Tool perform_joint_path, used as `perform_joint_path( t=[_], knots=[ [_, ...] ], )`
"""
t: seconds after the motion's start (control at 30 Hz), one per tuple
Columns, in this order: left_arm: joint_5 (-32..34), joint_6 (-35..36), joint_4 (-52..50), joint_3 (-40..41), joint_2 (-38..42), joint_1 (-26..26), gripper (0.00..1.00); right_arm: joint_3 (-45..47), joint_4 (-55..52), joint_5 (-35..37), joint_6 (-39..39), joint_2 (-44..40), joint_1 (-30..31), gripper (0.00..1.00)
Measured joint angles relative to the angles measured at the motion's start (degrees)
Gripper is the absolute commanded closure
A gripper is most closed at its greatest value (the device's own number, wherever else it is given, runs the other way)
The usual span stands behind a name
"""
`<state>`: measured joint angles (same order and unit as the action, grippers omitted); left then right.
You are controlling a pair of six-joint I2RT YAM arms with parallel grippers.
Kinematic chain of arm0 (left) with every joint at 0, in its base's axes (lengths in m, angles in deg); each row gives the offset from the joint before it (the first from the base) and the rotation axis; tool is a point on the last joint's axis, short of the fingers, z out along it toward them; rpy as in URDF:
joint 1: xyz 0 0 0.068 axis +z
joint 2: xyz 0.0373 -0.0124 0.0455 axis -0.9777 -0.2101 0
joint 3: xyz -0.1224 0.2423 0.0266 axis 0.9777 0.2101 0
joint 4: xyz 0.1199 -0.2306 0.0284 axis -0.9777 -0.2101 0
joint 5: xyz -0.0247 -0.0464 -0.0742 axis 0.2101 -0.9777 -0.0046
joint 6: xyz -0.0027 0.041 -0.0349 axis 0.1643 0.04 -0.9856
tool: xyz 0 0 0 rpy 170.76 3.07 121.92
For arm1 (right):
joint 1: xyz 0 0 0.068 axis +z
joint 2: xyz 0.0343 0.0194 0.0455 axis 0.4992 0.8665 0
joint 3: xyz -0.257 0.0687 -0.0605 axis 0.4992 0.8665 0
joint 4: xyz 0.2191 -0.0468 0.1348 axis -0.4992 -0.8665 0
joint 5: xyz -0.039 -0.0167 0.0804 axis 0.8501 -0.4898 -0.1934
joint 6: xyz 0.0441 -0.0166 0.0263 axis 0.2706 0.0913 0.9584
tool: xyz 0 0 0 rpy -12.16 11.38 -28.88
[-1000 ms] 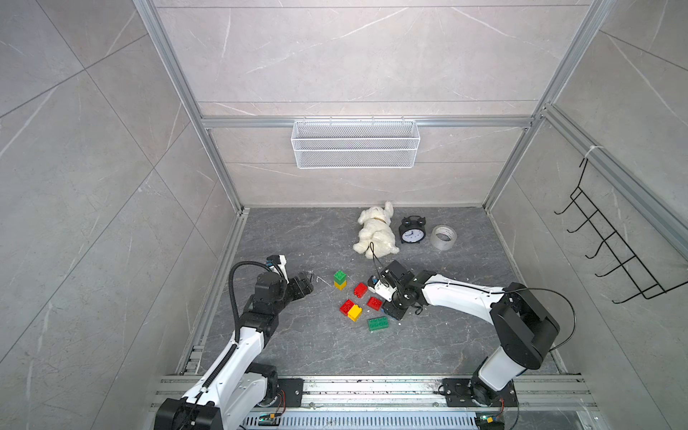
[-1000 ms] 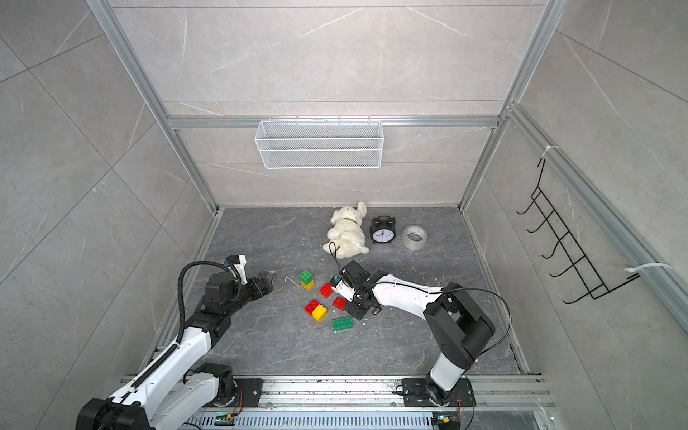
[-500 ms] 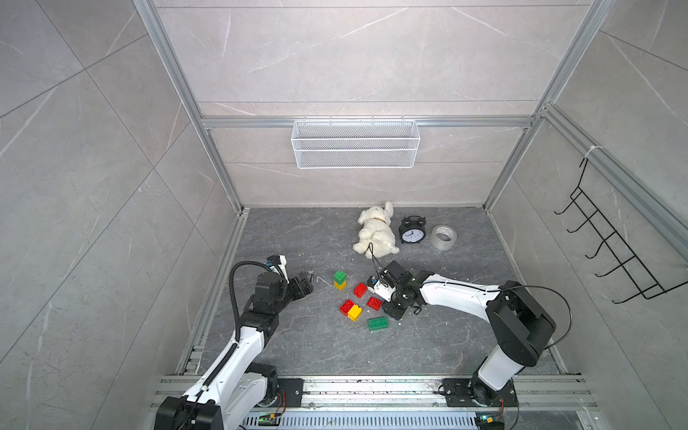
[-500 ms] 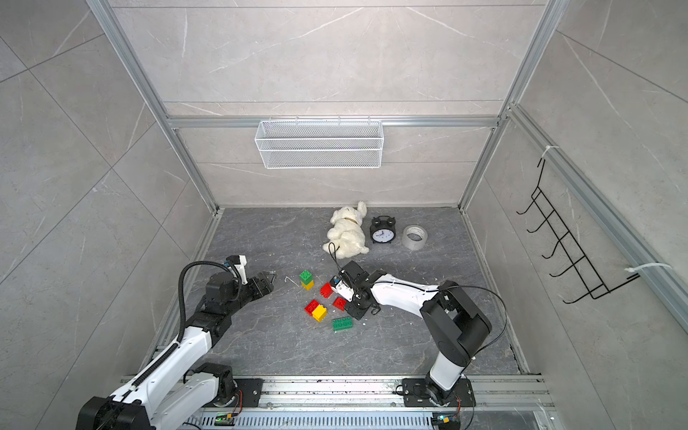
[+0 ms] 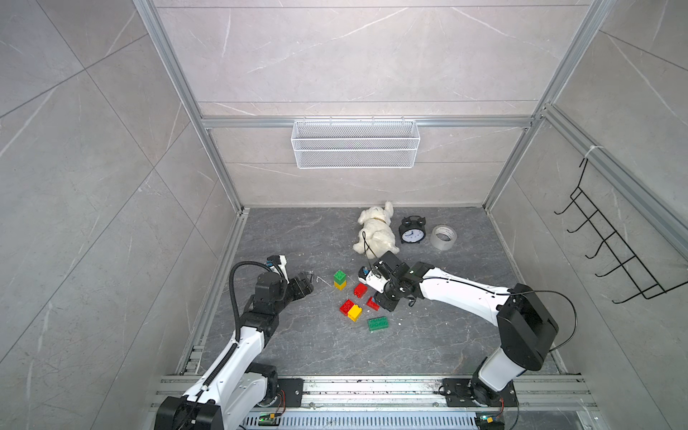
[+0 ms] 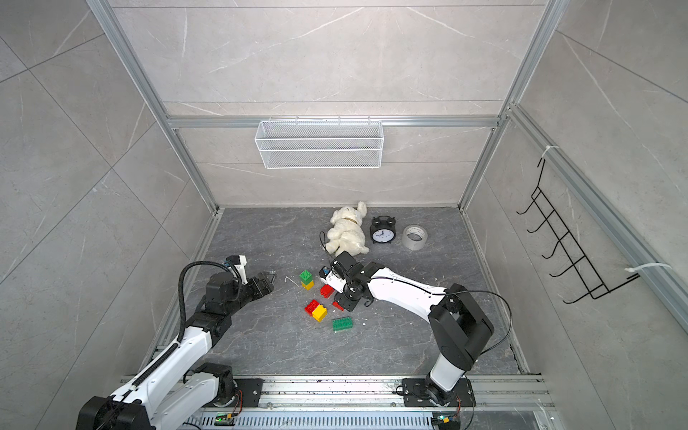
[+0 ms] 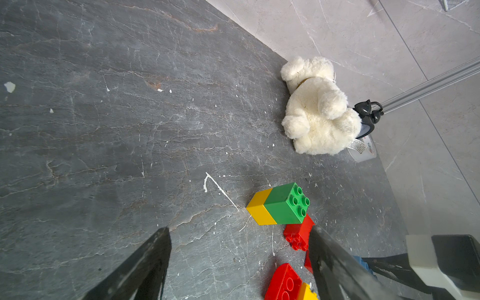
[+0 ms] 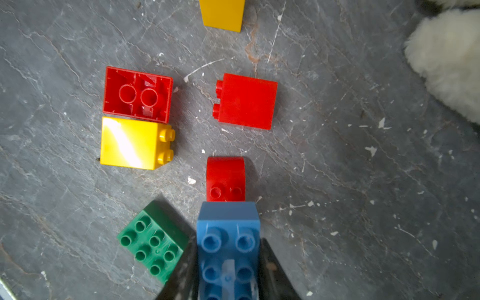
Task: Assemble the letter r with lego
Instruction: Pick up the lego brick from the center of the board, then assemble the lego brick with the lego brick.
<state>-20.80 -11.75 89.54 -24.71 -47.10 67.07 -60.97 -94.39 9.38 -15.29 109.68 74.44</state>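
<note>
**Lot: lego, eight pieces, loose on the grey floor point(image 5: 298, 335), mid-cell, between the two arms.**

1. left gripper point(image 5: 307, 278): fingers spread wide, empty, low over bare floor just beside the bricks.
2. green brick point(image 5: 339, 276) pressed onto yellow brick point(image 5: 340, 285): two-high stack, upright, studs up, nearest the left gripper and apart from the other pieces.
3. upturned red brick point(image 8: 137, 94): hollow side up, touching a second yellow brick point(image 8: 135, 142) lying on its side.
4. square red brick point(image 8: 245, 101): on its side, studs pointing at the upturned one, near but not touching.
5. small red piece point(image 8: 225, 178): rounded back, perhaps an arch; shape hard to make out from this angle. Just ahead of the blue brick.
6. long green brick point(image 5: 378, 323): flat, studs up, nearest the rail.
7. right gripper point(image 8: 228, 262): fingers narrowed against the two long sides of the blue brick point(image 8: 228, 233), studs facing the wrist camera.

**Handling, by judgement:** hard, hollow, light plastic with glossy walls, likely slippery. Best taken across two flat opposite sides, below the studs, leaving top and underside free. Straight, firm press needed to seat one on another.

**Writing:** none seen on the bricks. Sewn tag on the white plush toy point(image 7: 319, 111) printed, too small to read. Numerals on the black alarm clock point(image 5: 411, 232), no brand legible. Nothing readable on the tape roll point(image 5: 443, 237).
</note>
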Motion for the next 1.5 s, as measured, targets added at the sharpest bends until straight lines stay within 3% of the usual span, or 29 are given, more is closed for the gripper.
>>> perform_joint_path(
  t=[1.5],
  knots=[
    [0.0, 0.0, 2.0, 2.4, -0.9, 0.0, 0.14, -3.3, -2.6, 2.0, -0.7, 7.1, 0.9, 0.85]
  ],
)
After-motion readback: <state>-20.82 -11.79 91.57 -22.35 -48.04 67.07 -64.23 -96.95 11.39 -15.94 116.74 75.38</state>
